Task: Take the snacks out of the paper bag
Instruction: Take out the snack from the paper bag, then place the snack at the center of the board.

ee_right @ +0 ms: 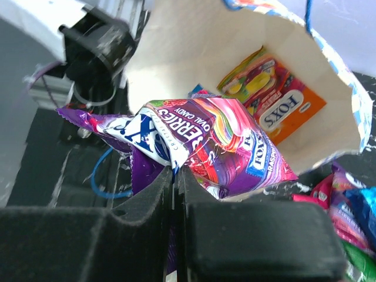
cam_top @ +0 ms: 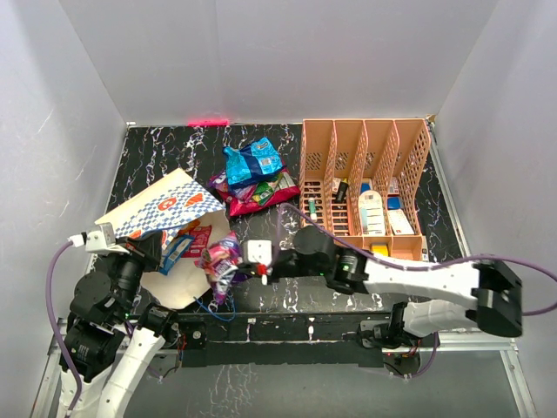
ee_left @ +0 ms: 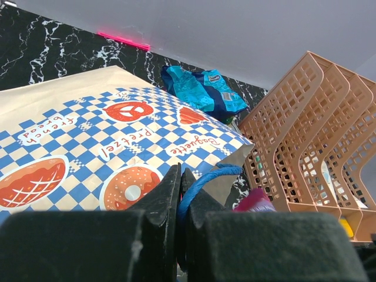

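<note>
Purple packet point(ee_right: 205, 147) sits pinched in the closed right gripper point(ee_right: 175, 174), just outside the mouth of the bag point(cam_top: 161, 205), left of centre. Left gripper point(ee_left: 180, 177) clamps the bag's cord point(ee_left: 207, 175).

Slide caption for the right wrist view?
Right fingers pinch a purple snack packet at the mouth of the paper bag; an orange packet lies inside.

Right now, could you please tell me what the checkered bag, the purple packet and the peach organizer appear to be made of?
The paper bag looks like matte printed paper: flat panels, no gloss. The purple packet seems thin glossy plastic film, crinkled with bright highlights. The peach organizer appears rigid moulded plastic, its lattice walls uniform and smooth.
</note>
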